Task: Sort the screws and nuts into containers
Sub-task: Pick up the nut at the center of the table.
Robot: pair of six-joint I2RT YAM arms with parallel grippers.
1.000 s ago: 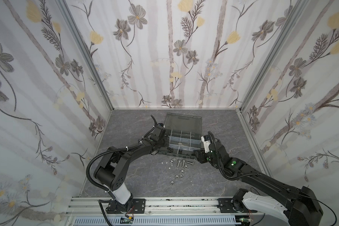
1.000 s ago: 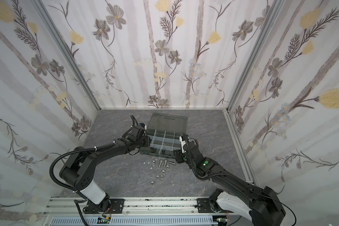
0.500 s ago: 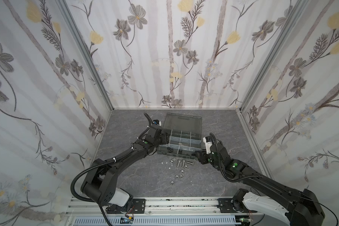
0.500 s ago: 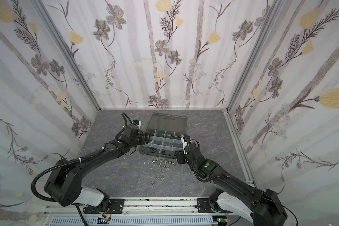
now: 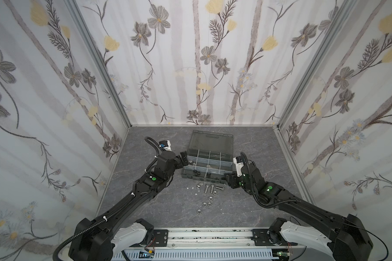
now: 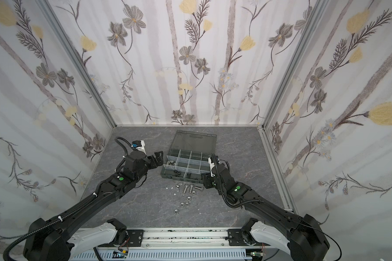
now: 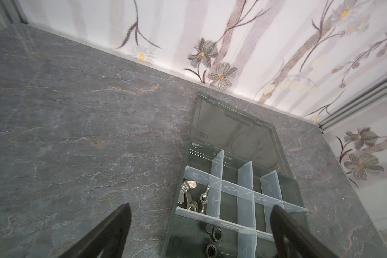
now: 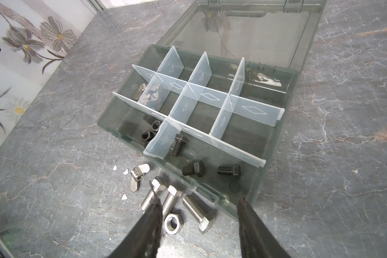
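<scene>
Left arm has backed off the case (image 5: 204, 179) since a second ago: the left fingers (image 5: 184, 158) were over its left edge, now they sit just left of it, spread wide, holding nothing. Right arm barely shifted.

Right fingers (image 5: 227, 178) hang low at the case's front right corner, about half apart, gripping nothing. Three silver screws (image 8: 197, 210) and a silver nut (image 8: 173, 224) lie right under them, tight to the front wall, so you're boxed in there: wall one side, parts the other. One wing nut (image 8: 139, 176) lies on the desk (image 5: 145, 210) just left of those screws. Loose nuts (image 5: 204, 204) trail toward the near edge, well apart from the case.

In the case: black screws (image 8: 193, 168) in the front long compartment, black nuts (image 8: 150, 129) front-left, wing nuts (image 7: 188, 196) in the left middle one. Lid (image 5: 211, 142) lies open behind, near the back wall. Open desk on both sides of the case.
</scene>
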